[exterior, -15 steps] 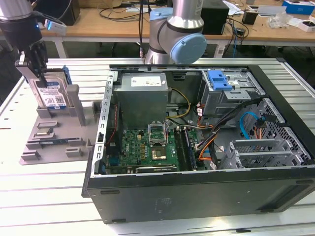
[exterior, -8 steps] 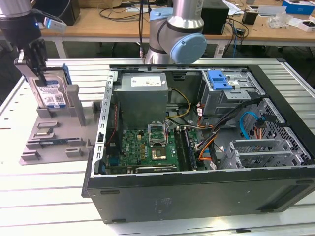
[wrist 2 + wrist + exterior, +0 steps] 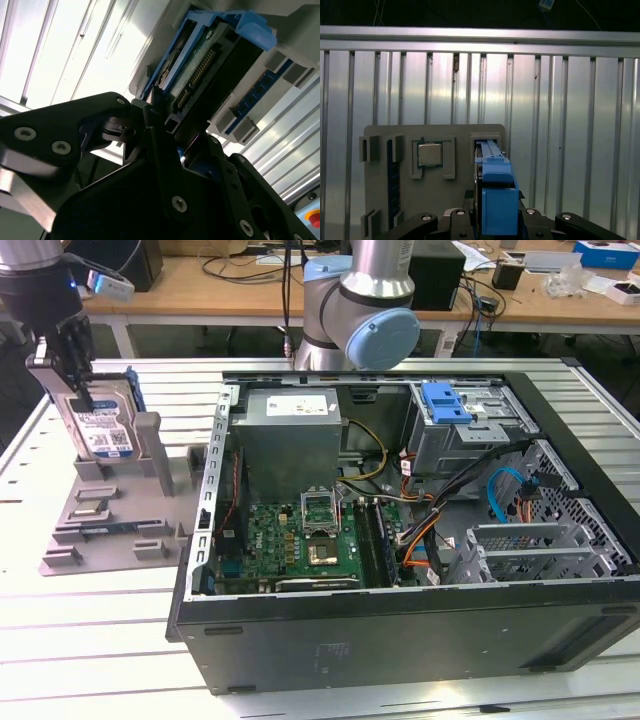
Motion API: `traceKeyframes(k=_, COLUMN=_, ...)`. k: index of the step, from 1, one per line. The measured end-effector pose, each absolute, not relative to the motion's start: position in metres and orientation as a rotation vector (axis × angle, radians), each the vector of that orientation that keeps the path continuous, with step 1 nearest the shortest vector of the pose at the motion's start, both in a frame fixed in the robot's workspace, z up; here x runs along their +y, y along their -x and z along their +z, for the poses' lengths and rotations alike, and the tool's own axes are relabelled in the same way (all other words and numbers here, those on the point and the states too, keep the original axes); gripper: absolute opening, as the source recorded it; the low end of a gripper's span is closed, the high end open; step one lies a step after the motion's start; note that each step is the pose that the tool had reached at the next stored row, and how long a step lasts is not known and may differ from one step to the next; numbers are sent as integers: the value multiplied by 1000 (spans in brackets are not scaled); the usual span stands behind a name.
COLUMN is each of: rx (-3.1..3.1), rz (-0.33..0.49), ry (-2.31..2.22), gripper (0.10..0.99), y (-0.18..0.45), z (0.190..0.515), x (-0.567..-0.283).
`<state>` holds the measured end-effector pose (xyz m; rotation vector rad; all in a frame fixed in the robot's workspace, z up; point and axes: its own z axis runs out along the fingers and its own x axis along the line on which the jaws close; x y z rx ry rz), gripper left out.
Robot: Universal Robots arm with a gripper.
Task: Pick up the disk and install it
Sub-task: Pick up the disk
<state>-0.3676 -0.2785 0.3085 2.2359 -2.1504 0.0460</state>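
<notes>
While the pincer pinches the upright disk in the grey stand, the open computer case sits just beside.

In the exterior view, a post blocks three o'clock of the disk, the computer case beyond; six o'clock is the grey stand's base.

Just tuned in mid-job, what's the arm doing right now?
The arm's tool is at the top edge of the disk, which stands upright in the grey stand at the exterior view's left. The open case sits on the exterior view's right of the stand. The disk is not yet installed in it.
</notes>
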Motion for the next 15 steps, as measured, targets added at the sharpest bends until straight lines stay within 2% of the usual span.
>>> traceKeyframes(k=15, rx=-2150, rz=46, ry=-2235, gripper=369, y=368, z=311, x=-279)
